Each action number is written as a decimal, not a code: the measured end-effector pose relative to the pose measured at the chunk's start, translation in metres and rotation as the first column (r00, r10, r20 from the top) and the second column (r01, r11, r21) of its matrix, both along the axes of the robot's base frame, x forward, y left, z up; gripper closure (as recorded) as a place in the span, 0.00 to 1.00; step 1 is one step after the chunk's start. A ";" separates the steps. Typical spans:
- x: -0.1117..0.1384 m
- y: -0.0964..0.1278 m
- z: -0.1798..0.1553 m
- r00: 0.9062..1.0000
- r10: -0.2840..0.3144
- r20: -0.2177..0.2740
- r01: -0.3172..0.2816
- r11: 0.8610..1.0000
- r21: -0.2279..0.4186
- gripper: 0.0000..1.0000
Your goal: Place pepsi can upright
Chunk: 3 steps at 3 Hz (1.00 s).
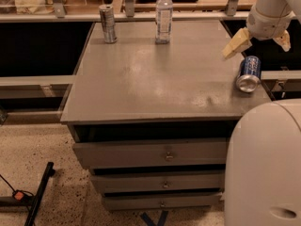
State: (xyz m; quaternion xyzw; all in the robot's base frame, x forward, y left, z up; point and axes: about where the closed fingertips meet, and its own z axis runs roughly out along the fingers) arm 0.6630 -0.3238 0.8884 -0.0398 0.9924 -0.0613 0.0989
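Pepsi can: lies on side at right edge of cabinet top, silver end toward camera | cabinet: grey, three drawers | gripper: hovers just above Pepsi can, fingers spread wide, holding nothing | water bottle: stands upright at back | silver can: stands upright back left

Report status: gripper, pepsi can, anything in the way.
Gripper open, empty, just above pepsi can. Can on its side, right edge of table. Silver can, water bottle upright at far edge, well apart.
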 end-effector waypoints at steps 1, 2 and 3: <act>-0.007 0.000 -0.011 0.996 -0.086 -0.039 0.086 0.996 0.000 0.00; -0.016 0.004 -0.024 0.991 -0.112 -0.067 0.115 0.993 0.031 0.00; -0.017 0.007 -0.037 0.991 -0.111 -0.069 0.117 0.990 0.081 0.00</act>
